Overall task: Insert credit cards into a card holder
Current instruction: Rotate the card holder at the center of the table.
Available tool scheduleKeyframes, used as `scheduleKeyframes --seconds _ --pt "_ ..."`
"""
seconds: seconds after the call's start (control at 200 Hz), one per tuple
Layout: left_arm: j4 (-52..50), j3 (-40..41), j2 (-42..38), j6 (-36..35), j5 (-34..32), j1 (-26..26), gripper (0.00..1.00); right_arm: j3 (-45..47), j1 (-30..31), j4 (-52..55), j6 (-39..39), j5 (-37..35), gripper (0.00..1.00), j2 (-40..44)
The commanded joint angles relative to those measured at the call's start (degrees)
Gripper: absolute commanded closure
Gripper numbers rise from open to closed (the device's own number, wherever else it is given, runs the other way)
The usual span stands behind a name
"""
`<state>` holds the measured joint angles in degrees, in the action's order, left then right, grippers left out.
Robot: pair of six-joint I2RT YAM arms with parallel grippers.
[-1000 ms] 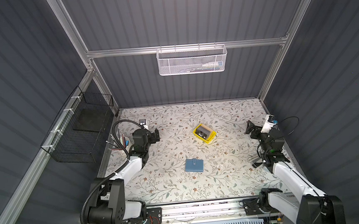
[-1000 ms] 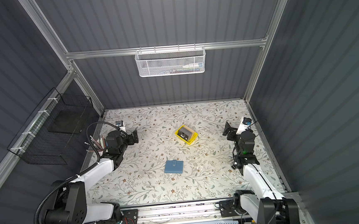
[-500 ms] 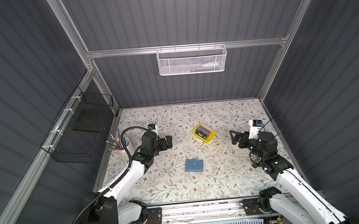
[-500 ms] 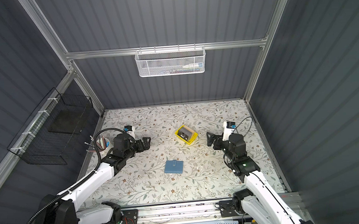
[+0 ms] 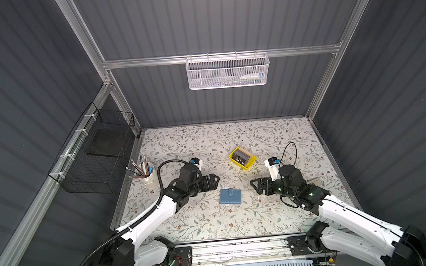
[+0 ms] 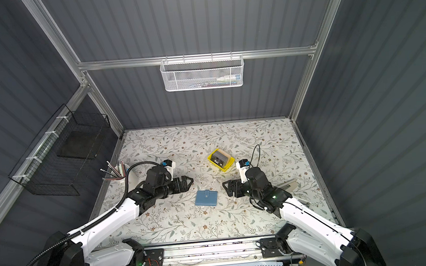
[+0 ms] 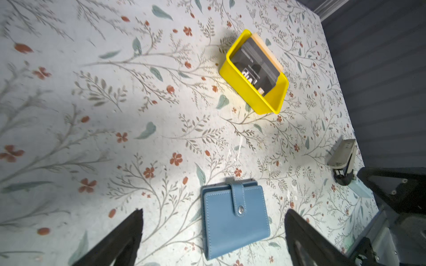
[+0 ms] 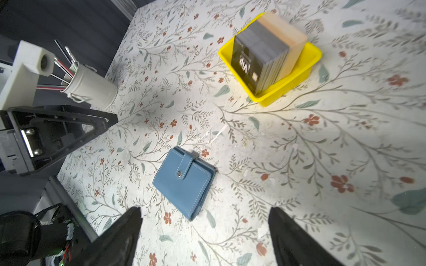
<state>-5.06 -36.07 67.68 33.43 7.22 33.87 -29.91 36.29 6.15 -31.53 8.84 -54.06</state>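
Floral desk [image 5: 271, 134] is carrying the blue card holder [image 5: 230, 196] flat, snapped shut, centre-near between both arms. Credit cards [image 8: 253, 57] are standing stacked in the yellow tray [image 8: 288, 87] just far-right of it, reading "VIP". Left fingers [image 7: 124, 237] and right fingers [image 8: 124, 232] are hanging spread, empty. Cards are probably handling thin, stiff, slick: pinch upper edge. Holder's soft.

Premises: enclosed robot test cell, laboratory type. Evidence: aluminium frame [image 5: 217, 57], dark ribbed wall panels [image 5: 211, 18], robot arms [image 5: 148, 220] mounted on a base rail [image 5: 240, 249], wire baskets [image 5: 227, 72] hung on that frame, floral-print tabletop [image 5: 207, 139]
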Motion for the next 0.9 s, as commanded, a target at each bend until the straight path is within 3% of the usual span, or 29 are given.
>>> scheduleKeyframes --seconds 0.0,0.405,0.565,0.896 --pt "0.7 2.8 1.0 4.3 1.1 1.8 0.05 -0.2 1.9 0.3 -5.5 3.3 0.16 -2.3" --pt "5.2 4.0 5.3 10.4 -1.5 7.3 0.18 1.1 7.1 -6.4 -16.8 3.6 0.4 -12.5" --pt "5.1 4.5 5.1 11.2 -1.4 7.4 0.3 1.8 7.7 -9.1 -19.2 3.3 0.47 -14.8" --pt "3.5 5.1 5.5 12.3 0.0 7.5 0.31 3.3 8.9 -13.9 -22.7 3.9 0.53 -18.9"
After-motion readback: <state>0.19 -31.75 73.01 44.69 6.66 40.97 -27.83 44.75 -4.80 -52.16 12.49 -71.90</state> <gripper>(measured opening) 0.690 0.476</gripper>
